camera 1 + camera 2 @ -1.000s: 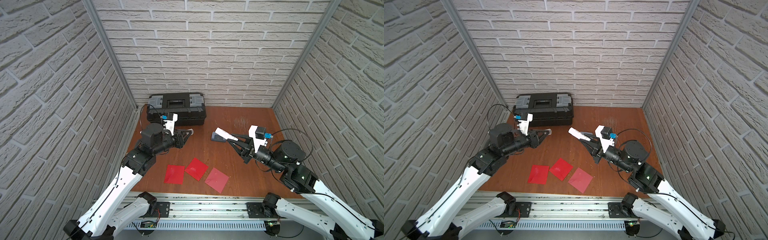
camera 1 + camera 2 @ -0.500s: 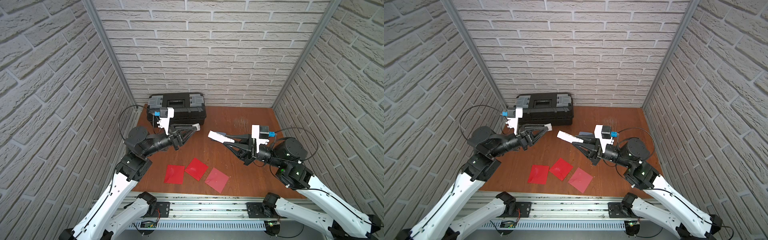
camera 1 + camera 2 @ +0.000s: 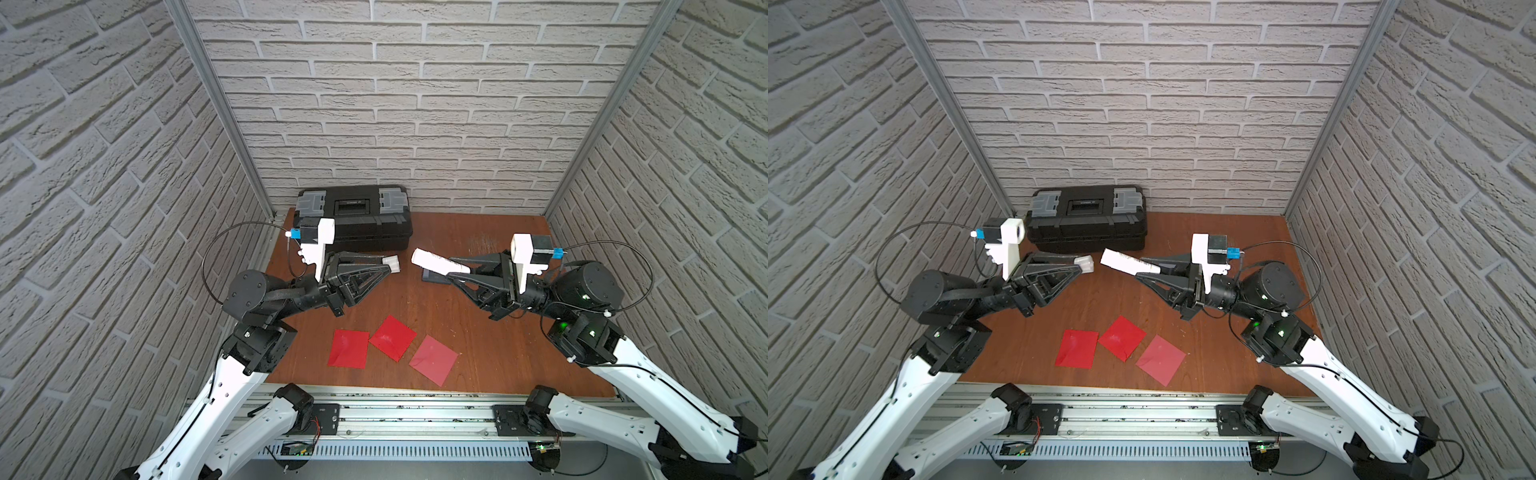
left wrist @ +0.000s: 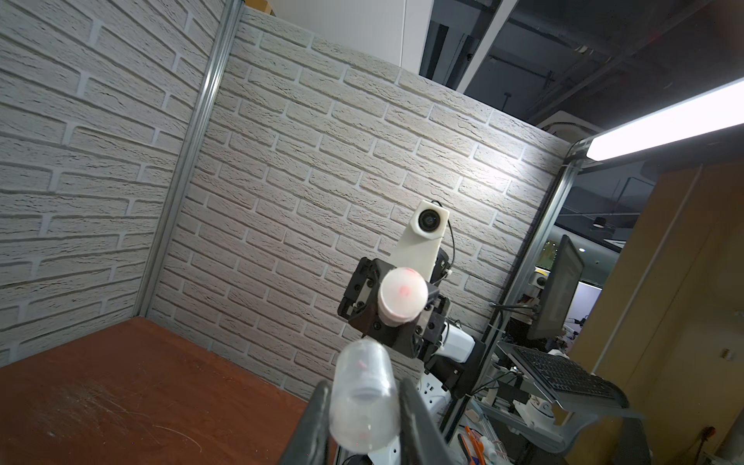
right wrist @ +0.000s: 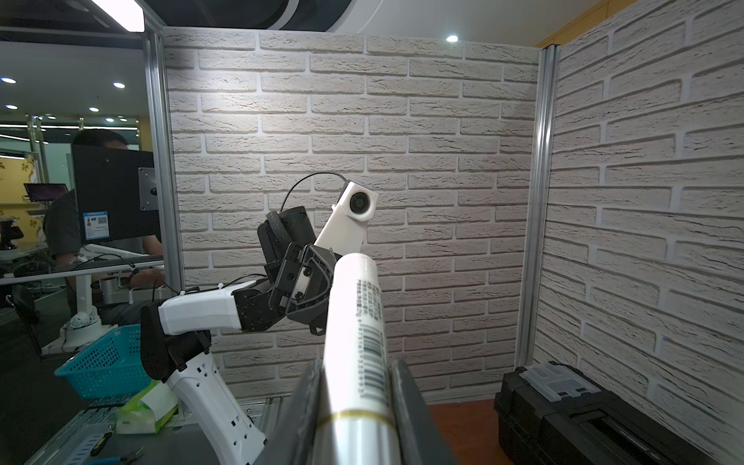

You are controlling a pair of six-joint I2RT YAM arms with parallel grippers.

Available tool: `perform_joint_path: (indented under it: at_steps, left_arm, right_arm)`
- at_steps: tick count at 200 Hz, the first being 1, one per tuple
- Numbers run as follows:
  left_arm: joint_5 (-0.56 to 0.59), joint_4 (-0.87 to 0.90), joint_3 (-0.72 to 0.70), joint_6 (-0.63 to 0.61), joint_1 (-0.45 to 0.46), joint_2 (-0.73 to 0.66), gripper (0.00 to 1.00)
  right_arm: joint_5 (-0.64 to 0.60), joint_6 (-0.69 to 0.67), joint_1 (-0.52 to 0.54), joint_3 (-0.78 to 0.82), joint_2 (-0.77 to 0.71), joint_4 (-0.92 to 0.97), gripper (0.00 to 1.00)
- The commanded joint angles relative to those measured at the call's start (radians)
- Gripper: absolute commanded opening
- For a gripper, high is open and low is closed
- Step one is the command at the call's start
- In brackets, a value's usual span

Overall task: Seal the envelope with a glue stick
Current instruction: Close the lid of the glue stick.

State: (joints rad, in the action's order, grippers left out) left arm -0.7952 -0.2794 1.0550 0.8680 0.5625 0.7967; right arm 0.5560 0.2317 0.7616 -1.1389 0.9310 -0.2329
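The glue stick [image 3: 438, 262] [image 3: 1127, 262] [image 5: 358, 322] is a white tube with a barcode label, held level above the table. My right gripper [image 3: 460, 271] [image 3: 1151, 268] [image 5: 356, 372] is shut on its body. The tube's round, pink-stained end [image 4: 402, 296] points at my left gripper [image 3: 388, 266] [image 3: 1081, 265] [image 4: 364, 406]. That gripper is shut on the clear cap [image 3: 391, 264] [image 3: 1085, 262] [image 4: 364, 396], and a small gap separates the cap from the tube. Three red envelopes [image 3: 348, 348] [image 3: 392, 337] [image 3: 433, 360] lie flat near the front edge, below both grippers.
A black toolbox [image 3: 353, 220] [image 3: 1086, 218] [image 5: 583, 410] stands against the back wall. A small dark grey object [image 3: 432, 276] rests on the brown table [image 3: 490, 349] under the glue stick. Brick walls close in three sides.
Both arms have lifted and levelled out. The cap and the open end of the glue stick now face each other with a narrower gap. Both grips are unchanged.
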Motion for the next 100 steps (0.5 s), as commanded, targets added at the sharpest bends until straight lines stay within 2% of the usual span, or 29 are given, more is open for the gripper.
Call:
perform_joint_path:
  at_steps: [1, 100]
  left_arm:
    - [-0.041, -0.085, 0.029, 0.008, 0.012, 0.009, 0.06]
    - [-0.033, -0.110, 0.026, -0.011, 0.022, -0.010, 0.06]
  right_arm:
    - [0.043, 0.024, 0.011, -0.049, 0.029, -0.055, 0.03]
    - [0.011, -0.022, 0.039, -0.014, 0.004, 0.015, 0.03]
